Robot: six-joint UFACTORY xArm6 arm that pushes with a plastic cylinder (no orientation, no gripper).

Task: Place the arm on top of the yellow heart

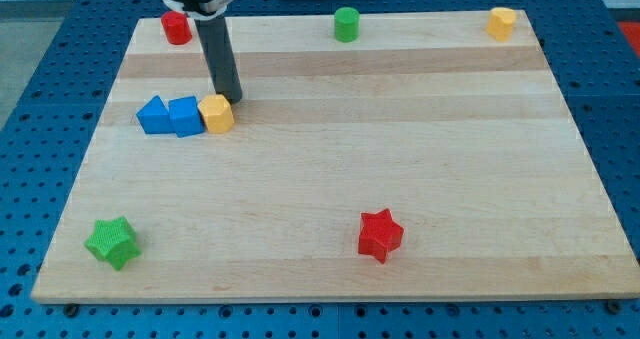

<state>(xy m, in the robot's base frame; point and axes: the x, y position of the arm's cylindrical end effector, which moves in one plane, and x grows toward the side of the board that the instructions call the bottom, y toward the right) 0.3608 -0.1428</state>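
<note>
My tip [231, 97], the lower end of a straight dark rod that descends from the arm's body at the view's top, rests on a pale wooden board [330, 209] in its upper-left part. There is no claw on this arm, so nothing is spread, pressed together or pinching; the rod simply ends in a blunt point. The tip stands just above and slightly to the right of a yellow block [216, 113], touching or almost touching its upper edge; which of the two cannot be told. This yellow block looks six-sided rather than heart-shaped. It is the right end of a short row of three touching blocks: to its left sits a blue block [185, 116] with a blocky outline, and left of that a blue triangle [153, 115]. Another yellow block [501, 23], whose exact shape is hard to make out and which may be the yellow heart, sits in the board's far upper-right corner, well apart from the tip. Along the top edge there are also a red cylinder [177, 27] near the upper-left corner, close beside the rod's upper part, and a green cylinder [346, 24] near the middle. Toward the view's bottom, a green star [111, 242] lies near the lower-left corner and a red star [380, 235] lies right of centre. The board rests on a blue perforated table [50, 99].
</note>
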